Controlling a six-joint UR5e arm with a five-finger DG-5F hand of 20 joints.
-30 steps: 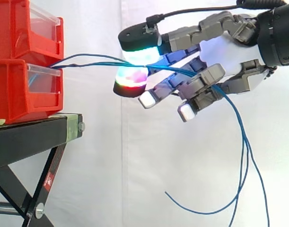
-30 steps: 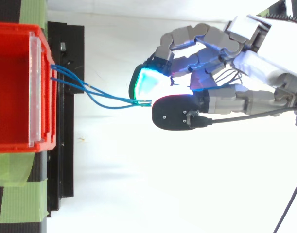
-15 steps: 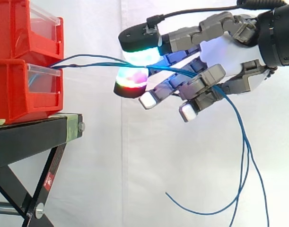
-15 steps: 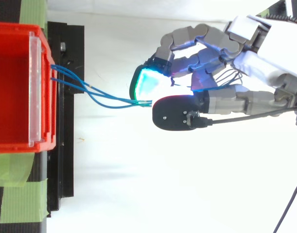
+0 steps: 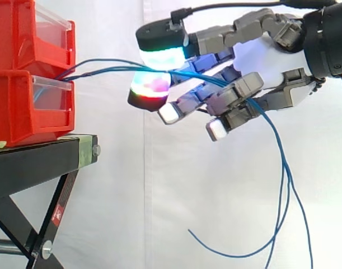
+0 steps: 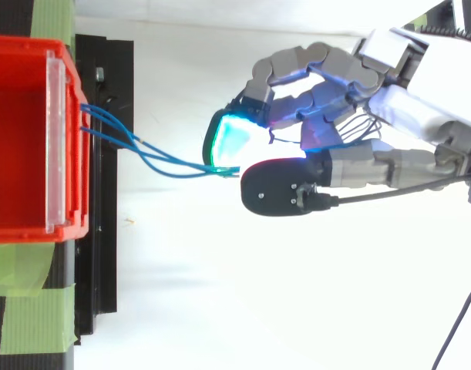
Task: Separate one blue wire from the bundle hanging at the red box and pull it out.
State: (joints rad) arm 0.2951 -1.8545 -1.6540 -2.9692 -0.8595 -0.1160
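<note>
- Hand [image 5: 271,56]: entering from the right edge of the side view, its wrist cut off there. Grey jointed fingers are ending in thick glowing pads [image 5: 159,56]. An upper green-cyan pad and a lower red-magenta pad are pinching the blue wires between them. The other fingers are curling loosely beneath and touching the wires.
- Blue wires [image 5: 103,66]: thin, smooth and flexible. They are leaving the seam between the two red bins and crossing open air to the pinch. They are then passing behind the curled fingers and hanging in long loops. The loops' lower ends are cut off at the bottom edge of the side view, and one loose tip is curling up. How many strands are sitting in the pinch is hard to tell.
- Red bins [image 5: 25,106]: glossy plastic, stacked, with clear front panels [image 6: 56,146]. They are cut off at the left edge.
- Black stand [image 5: 36,162]: metal, with crossed legs, and edged with green tape [image 6: 35,320].
- White curtain [image 5: 159,196]: lightly creased cloth behind everything. Free space is lying between the bin fronts and the pads, and below the hand.
</note>
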